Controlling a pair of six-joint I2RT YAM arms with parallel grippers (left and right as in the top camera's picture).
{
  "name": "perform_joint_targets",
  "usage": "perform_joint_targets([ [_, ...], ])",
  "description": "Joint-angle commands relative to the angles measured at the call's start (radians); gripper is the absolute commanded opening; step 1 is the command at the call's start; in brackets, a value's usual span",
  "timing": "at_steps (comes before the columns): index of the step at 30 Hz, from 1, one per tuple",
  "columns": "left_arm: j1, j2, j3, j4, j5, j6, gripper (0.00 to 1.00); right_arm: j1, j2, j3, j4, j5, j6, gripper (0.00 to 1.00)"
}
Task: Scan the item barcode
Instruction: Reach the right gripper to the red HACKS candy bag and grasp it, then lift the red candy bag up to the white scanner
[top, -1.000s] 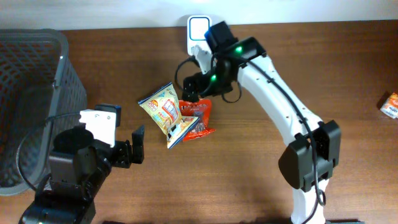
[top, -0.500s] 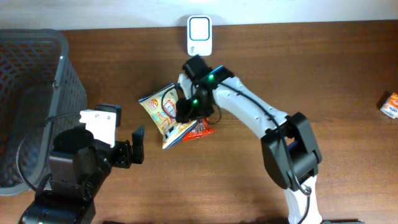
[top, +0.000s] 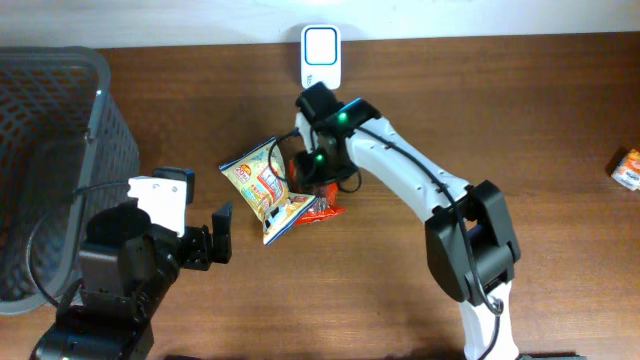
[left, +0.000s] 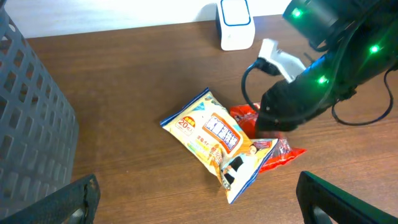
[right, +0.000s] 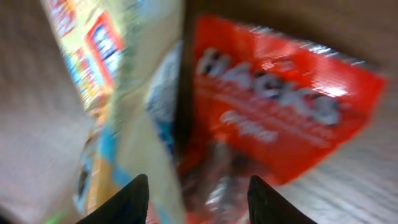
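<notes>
The bench (top: 520, 110) is seen in brown wood grain, with a dark grey mesh basket (top: 55, 120) at the upper left of the frame and a white scanner (top: 320, 55) at top centre. A yellow packet (top: 262, 185) is printed with red and blue panels and edged in blue; the red packet (right: 292, 124) is lettered in white. The right arm (top: 400, 168) is coloured white with black joints and green lights.

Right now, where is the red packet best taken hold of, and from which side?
Take the red packet by its free end, the side away from the yellow bag, probably pinching from above. It lies flat on the table, so a top-down pinch across a thin edge suits it. The yellow bag overlaps its other side and could get caught. The right gripper hangs directly over it.
</notes>
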Motion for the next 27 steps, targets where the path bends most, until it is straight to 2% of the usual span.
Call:
perform_joint_targets([
  [1,0.006,0.000,-0.001,0.002,0.011,0.019,0.99,0.002,0.029,-0.045,0.005,0.035,0.012,0.50],
  [6,0.006,0.000,-0.001,0.002,0.011,0.019,0.99,0.001,0.054,-0.079,-0.013,0.138,0.012,0.50],
  [12,0.006,0.000,-0.001,0.002,0.011,0.019,0.99,-0.023,0.054,-0.074,-0.119,0.432,0.053,0.50],
  [18,0.006,0.000,-0.001,0.002,0.011,0.019,0.99,-0.079,0.054,-0.054,-0.172,0.343,-0.001,0.50],
  [19,0.006,0.000,-0.001,0.002,0.011,0.019,0.99,-0.088,0.054,-0.055,-0.175,0.326,-0.017,0.48],
  [23,0.006,0.000,-0.001,0.002,0.011,0.019,0.99,-0.133,0.054,-0.055,-0.175,0.315,0.028,0.04],
  [27,0.006,0.000,-0.001,0.002,0.011,0.019,0.99,-0.199,0.050,-0.018,-0.164,0.211,0.049,0.04],
])
